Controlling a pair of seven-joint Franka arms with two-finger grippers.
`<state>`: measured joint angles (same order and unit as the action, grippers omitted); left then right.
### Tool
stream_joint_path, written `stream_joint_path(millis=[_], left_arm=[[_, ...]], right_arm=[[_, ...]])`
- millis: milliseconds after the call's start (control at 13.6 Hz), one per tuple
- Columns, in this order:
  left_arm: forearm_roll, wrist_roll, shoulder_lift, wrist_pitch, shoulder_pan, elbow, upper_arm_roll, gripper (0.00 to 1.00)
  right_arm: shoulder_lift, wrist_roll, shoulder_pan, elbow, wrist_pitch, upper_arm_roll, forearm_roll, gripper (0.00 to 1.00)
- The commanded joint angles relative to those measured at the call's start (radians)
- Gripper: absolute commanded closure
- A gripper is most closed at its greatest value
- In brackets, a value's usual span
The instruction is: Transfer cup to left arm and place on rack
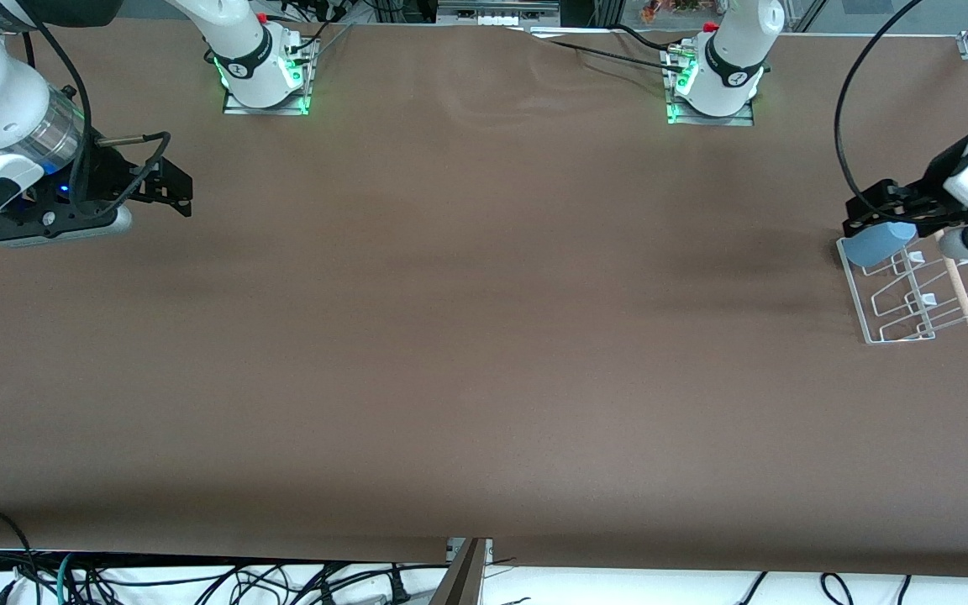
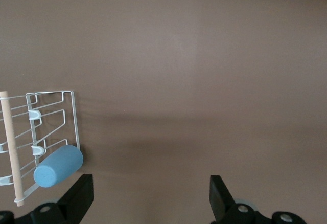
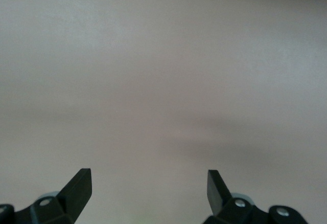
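Already the cup (image 1: 879, 242) is lying tipped on its side on the rack (image 1: 912, 294), at the middle right of the front frame. Just above it the left gripper (image 1: 879, 210) is hanging released, fingers spread and gripping nothing. Over at the upper left of the frame, the right gripper (image 1: 169, 192) is waiting above the bare brown table (image 1: 467, 336), likewise spread wide
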<state>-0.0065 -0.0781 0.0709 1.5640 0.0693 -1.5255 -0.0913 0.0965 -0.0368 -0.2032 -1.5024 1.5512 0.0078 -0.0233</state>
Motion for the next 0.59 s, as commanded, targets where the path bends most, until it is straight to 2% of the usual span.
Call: stream_joint_path(millis=[0, 516], left_arm=[[-0.018, -0.034, 0.010, -0.039, -0.059, 0.041, 0.048, 0.00], [-0.056, -0.035, -0.002, -0.165, -0.054, 0.087, 0.056, 0.00]], right_arm=[[-0.004, -0.009, -0.002, 0.010, -0.016, 0.001, 0.011, 0.00], [-0.004, -0.006, -0.004, 0.011, -0.008, 0.000, 0.008, 0.00]])
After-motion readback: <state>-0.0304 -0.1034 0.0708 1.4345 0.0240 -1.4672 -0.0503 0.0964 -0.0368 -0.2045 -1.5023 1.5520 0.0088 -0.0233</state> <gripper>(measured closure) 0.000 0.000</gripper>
